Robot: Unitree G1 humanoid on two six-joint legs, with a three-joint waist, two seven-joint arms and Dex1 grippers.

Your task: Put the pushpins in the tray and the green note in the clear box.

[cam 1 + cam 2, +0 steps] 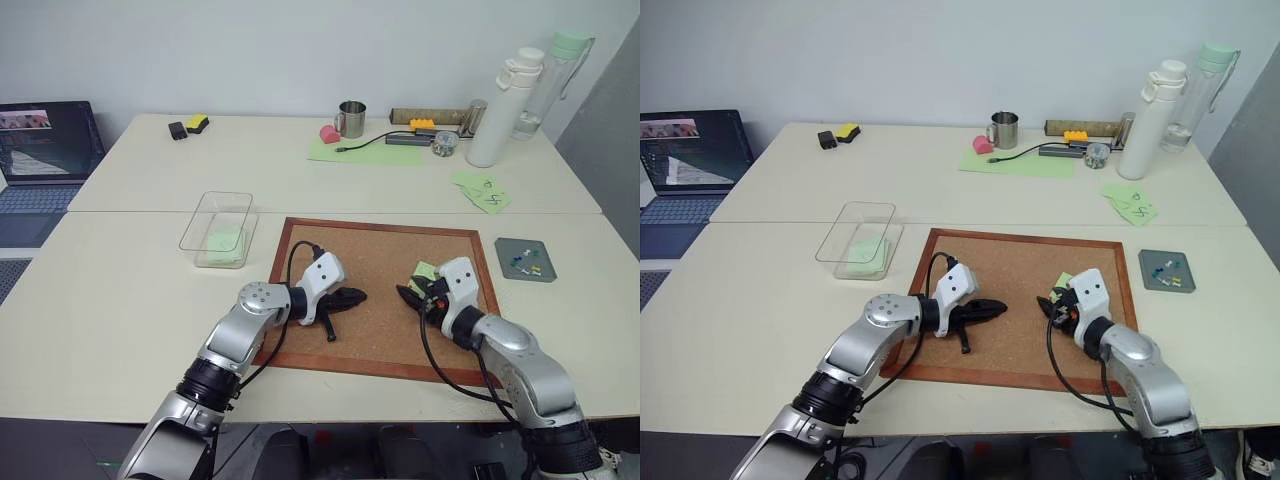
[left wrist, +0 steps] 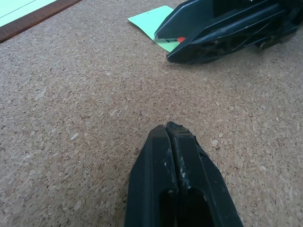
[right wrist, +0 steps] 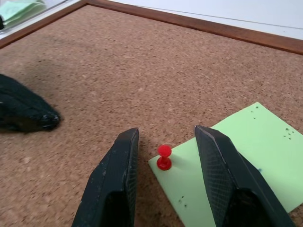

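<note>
A pale green note (image 3: 236, 156) lies on the cork board (image 1: 380, 250), pinned at its corner by a red pushpin (image 3: 164, 157). My right gripper (image 3: 168, 131) is open, one finger on each side of that pin without touching it. My left gripper (image 2: 169, 130) is shut and empty, resting low over the cork and pointing at the right gripper (image 1: 408, 295). The grey tray (image 1: 510, 248) sits right of the board with several small pushpins (image 1: 527, 263) in it. The clear box (image 1: 222, 212) stands left of the board and holds a green note (image 1: 226, 240).
On the far table stand a white bottle (image 1: 500, 110), a clear bottle (image 1: 560, 80), a metal mug (image 1: 351, 118), a large green sheet (image 1: 365, 152) and a cluster of scribbled green notes (image 1: 482, 192). A laptop (image 1: 45, 150) sits at the left.
</note>
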